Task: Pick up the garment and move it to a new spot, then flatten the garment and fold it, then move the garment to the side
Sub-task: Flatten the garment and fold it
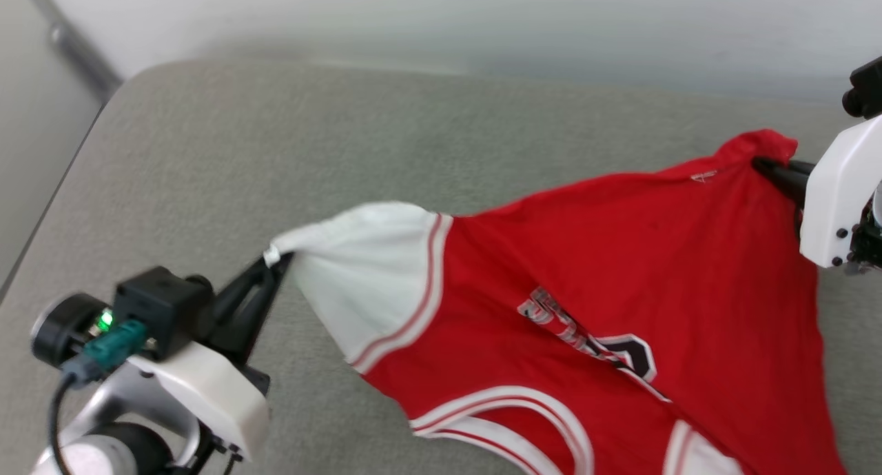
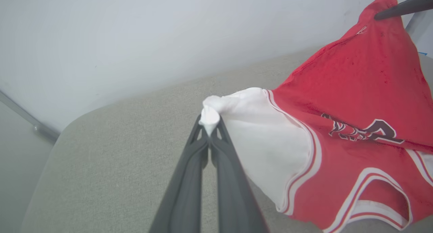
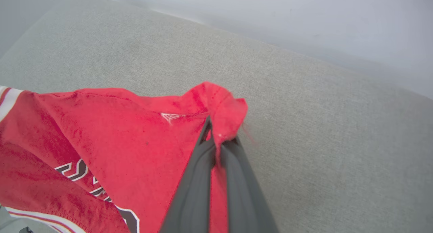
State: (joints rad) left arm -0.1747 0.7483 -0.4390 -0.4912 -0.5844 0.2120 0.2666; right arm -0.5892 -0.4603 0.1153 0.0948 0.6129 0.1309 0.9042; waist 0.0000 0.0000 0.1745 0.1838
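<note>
The garment [image 1: 620, 275] is a red sports shirt with white sleeves and black lettering, stretched above a grey cushioned surface [image 1: 289, 151] between both grippers. My left gripper [image 1: 279, 258] is shut on the tip of a white sleeve [image 2: 209, 116] at the lower left of the head view. My right gripper [image 1: 761, 163] is shut on a red corner of the garment [image 3: 220, 124] at the far right. The garment [image 2: 355, 84] sags between the two holds, and its lower part runs off the bottom of the head view.
The grey cushioned surface [image 3: 321, 124] spreads under and behind the garment, with a pale wall [image 1: 482, 20] beyond its far edge. A rounded corner of the surface [image 1: 131, 82] lies at the upper left, beside a grey floor strip.
</note>
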